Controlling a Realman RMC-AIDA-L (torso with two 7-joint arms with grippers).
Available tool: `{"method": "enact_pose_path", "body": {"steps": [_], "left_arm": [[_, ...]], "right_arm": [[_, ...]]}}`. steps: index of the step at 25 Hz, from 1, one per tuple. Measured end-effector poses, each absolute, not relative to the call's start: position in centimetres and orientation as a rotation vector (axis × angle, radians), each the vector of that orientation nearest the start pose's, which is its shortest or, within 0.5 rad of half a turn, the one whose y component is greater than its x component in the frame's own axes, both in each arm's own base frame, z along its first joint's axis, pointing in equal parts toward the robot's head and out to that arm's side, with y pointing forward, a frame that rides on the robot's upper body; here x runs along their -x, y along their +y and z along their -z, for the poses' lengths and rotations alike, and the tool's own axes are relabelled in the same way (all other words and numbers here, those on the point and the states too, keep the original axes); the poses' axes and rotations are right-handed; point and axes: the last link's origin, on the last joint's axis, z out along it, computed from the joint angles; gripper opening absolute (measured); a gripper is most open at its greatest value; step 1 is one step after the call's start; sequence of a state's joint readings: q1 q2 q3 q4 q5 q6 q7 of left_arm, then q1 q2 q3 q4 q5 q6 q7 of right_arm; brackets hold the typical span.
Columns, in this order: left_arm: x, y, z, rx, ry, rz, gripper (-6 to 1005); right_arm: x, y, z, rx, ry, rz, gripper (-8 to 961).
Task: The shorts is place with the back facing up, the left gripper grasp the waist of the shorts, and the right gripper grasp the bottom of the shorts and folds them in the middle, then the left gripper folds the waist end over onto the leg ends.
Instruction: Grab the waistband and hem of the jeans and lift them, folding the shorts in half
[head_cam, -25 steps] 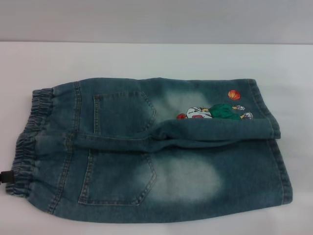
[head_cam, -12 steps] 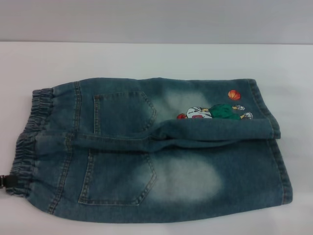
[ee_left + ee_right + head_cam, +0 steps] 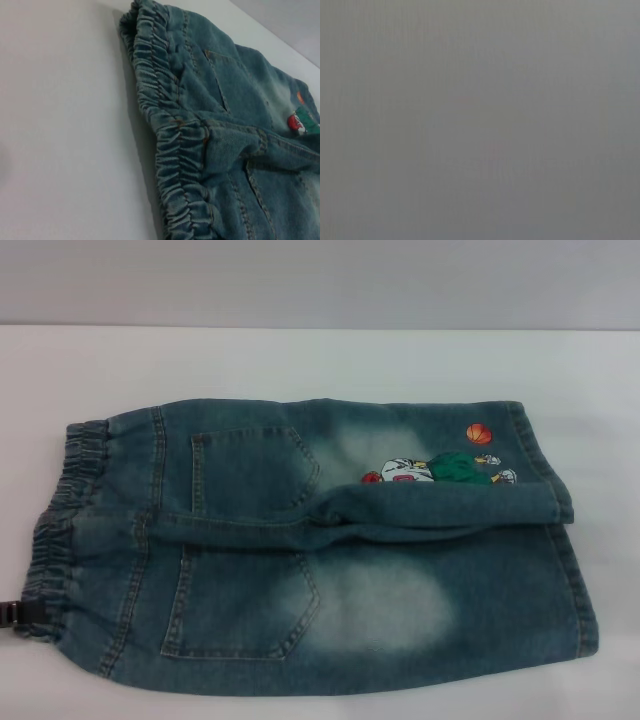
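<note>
The blue denim shorts (image 3: 310, 550) lie flat on the white table (image 3: 300, 360) with both back pockets facing up. The elastic waist (image 3: 60, 530) is at the left. The leg ends (image 3: 565, 540) are at the right, and the far leg carries a cartoon print (image 3: 435, 468). Only a dark tip of my left gripper (image 3: 10, 615) shows, at the picture's left edge beside the near corner of the waist. The left wrist view looks along the gathered waist (image 3: 170, 135) from close by and shows no fingers. My right gripper is out of view, and its wrist view is plain grey.
The shorts fill most of the table's near half. Bare white table (image 3: 60, 125) lies left of the waist and behind the shorts, up to a grey wall (image 3: 320, 280).
The dark tip of the left gripper has slid a little toward the near edge beside the waist corner. The shorts have not moved.
</note>
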State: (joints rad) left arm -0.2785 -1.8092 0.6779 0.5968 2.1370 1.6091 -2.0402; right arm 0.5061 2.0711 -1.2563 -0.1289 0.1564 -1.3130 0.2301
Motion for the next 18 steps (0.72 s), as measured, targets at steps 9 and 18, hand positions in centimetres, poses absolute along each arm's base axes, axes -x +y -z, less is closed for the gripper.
{"method": "enact_pose_path", "body": {"steps": [9, 18], "left_arm": [[38.4, 24.8, -9.0, 2.283, -1.778, 0.433, 829], [37.8, 25.3, -9.0, 2.303, -1.758, 0.443, 830]], "right_arm": [[-32.9, 35.5, -7.5, 1.198, 0.435, -0.855, 533], [-33.1, 35.4, -7.5, 1.195, 0.437, -0.852, 534]]}}
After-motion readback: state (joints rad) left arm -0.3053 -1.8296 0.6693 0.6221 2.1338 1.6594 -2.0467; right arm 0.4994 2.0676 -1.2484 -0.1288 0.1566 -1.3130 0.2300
